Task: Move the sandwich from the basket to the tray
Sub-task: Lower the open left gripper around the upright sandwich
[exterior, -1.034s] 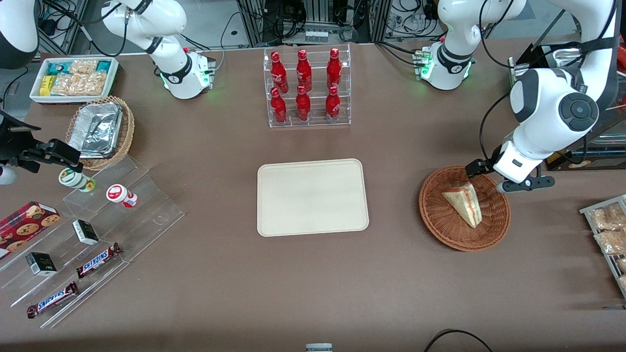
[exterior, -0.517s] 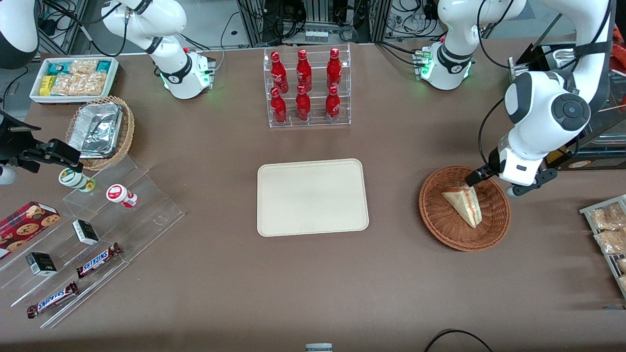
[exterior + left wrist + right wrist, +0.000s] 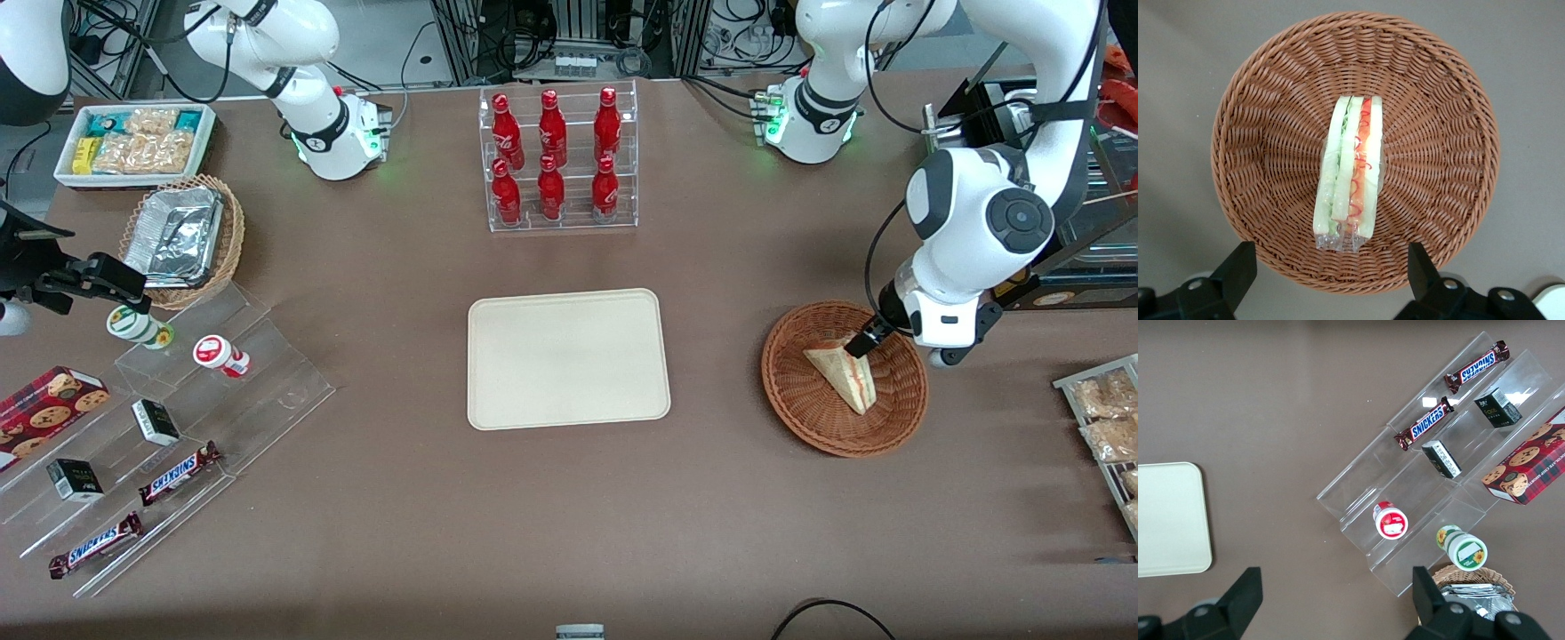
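Tool (image 3: 1331,273) wide open, holding nothing, hovering over sandwich (image 3: 1350,170) lying on edge in basket (image 3: 1438,167). Risky from here: slippery clear wrap sliding between fingers, basket dragging along counter (image 3: 711,498), wedge dropped short of tray (image 3: 567,358)

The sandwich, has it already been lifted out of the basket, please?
No, the sandwich lies on its edge inside the basket, with the open gripper poised above it.
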Action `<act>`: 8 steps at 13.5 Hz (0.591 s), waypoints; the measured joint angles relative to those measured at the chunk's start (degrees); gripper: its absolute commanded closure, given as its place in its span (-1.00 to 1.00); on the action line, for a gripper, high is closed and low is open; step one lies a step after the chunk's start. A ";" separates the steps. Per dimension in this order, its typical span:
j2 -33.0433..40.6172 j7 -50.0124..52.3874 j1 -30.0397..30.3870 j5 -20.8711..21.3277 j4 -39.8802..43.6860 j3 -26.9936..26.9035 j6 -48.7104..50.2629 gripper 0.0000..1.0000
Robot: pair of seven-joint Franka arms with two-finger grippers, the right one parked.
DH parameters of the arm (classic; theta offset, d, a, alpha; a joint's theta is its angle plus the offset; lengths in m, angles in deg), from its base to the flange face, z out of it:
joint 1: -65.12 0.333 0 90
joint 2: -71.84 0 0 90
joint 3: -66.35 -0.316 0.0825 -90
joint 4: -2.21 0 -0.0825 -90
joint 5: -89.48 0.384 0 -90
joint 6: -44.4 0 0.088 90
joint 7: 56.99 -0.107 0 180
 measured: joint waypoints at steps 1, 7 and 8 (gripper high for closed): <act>-0.38 0.57 0.00 0.00 -0.01 0.00 -0.30 -1.00; -3.91 1.89 -0.32 0.00 -0.07 0.11 -3.57 -1.00; -4.63 1.89 -0.61 0.16 -0.07 0.20 -3.89 -1.00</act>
